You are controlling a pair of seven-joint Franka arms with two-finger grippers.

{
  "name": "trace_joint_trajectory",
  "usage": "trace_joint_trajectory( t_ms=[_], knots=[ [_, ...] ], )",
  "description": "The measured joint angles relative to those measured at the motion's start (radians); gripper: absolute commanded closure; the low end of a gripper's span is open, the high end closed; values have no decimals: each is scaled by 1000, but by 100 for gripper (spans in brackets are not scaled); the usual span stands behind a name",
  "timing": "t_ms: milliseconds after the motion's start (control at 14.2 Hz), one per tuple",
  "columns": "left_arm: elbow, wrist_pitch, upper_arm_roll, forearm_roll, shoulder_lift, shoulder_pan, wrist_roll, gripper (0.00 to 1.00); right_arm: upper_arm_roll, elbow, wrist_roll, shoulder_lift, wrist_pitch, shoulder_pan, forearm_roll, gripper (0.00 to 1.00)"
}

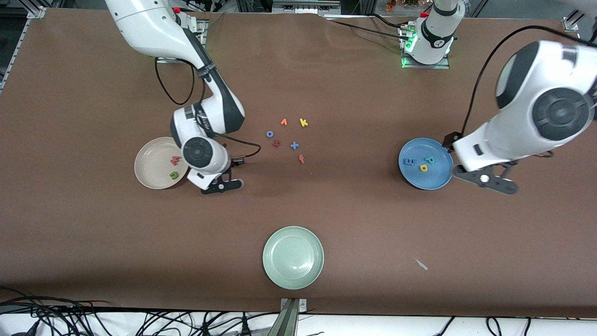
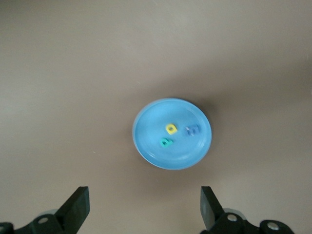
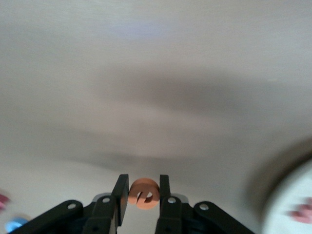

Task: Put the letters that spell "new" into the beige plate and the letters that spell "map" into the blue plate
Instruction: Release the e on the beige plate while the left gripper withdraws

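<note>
The beige plate [image 1: 148,164] lies toward the right arm's end of the table and holds a pink-red w [image 1: 175,160] and a green n [image 1: 174,175]. My right gripper [image 1: 223,185] hangs just beside that plate. In the right wrist view it [image 3: 144,192] is shut on the orange e [image 3: 144,194], with the plate's rim [image 3: 287,195] at the edge. The blue plate [image 1: 438,179] holds the periwinkle m [image 1: 408,162], teal p [image 1: 430,160] and yellow a [image 1: 423,168]. My left gripper [image 1: 487,179] is open and empty beside the blue plate [image 2: 151,151].
Loose letters lie mid-table: a blue o [image 1: 270,134], an orange v [image 1: 283,122], a yellow k [image 1: 303,122], a dark red n-like letter [image 1: 276,143], a blue plus [image 1: 294,145] and a red-orange piece [image 1: 301,159]. A pale green plate [image 1: 293,257] sits nearer the front camera.
</note>
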Motion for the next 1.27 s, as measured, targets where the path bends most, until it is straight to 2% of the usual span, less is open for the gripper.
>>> trace_joint_trajectory(
  t_ms=[70,211,351,492,633,703,773,1125,1265],
  knots=[
    [11,14,56,-68,-24,-11,0,0,-29,-14,-63,-15,-7,-1,0,73],
    [8,30,219,-247,-79,-48,4,0,-83,-54,-170,-44,-9,-7,0,73],
    [-56,113,350,-334,-135,-89,14,0,-125,-94,-255,-70,-9,-11,0,73],
    [-169,223,387,-324,-204,-119,14,0,-160,-132,-329,-89,-7,-11,0,73],
    [-258,266,390,-228,-267,-160,8,0,-195,-161,-389,-95,-4,-11,0,72],
    [-287,268,390,-203,-293,-179,-4,0,-210,-174,-406,-95,0,-12,0,50],
    [-312,268,390,-201,-315,-189,-12,0,-221,-185,-414,-95,3,-13,0,0],
    [-363,282,403,-201,-344,-189,-16,0,-237,-186,-416,-104,-12,-20,41,0],
    [-364,286,403,-201,-344,-189,-16,0,-236,-150,-410,-112,-71,-19,50,0]
  ],
)
